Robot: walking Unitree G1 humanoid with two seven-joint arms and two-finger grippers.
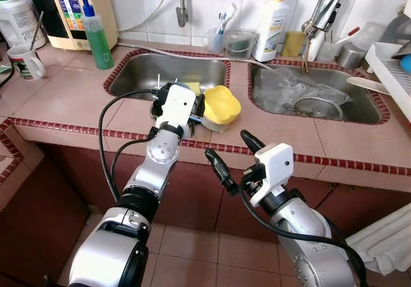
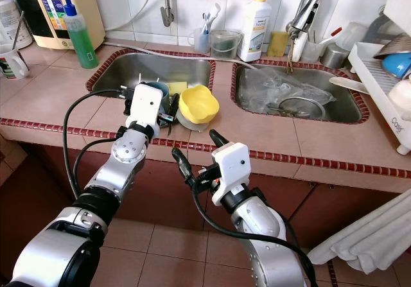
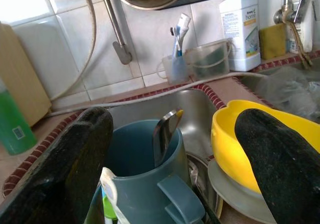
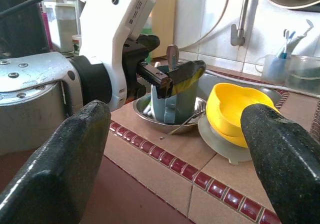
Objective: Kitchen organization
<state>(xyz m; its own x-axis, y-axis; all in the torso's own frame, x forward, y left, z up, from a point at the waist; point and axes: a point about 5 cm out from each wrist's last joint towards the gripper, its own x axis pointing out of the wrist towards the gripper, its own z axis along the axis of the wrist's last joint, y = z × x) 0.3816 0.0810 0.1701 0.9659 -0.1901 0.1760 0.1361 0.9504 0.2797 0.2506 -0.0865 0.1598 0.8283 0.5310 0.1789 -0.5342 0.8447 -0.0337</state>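
While left gripper (image 3: pixel 170 149) straddles the blue-grey mug (image 3: pixel 145 169) — fingers apart — right gripper (image 1: pixel 232 152) hovers off-counter, fingers spread.

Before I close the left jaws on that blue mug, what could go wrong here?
The blue mug sits in a steel bowl at the counter edge; a sideways push might slide the stack off.
A utensil stands loose inside the mug and could tip out when it is lifted.
The yellow bowl sits right beside the open left gripper on a grey plate; the outer finger may nudge it.
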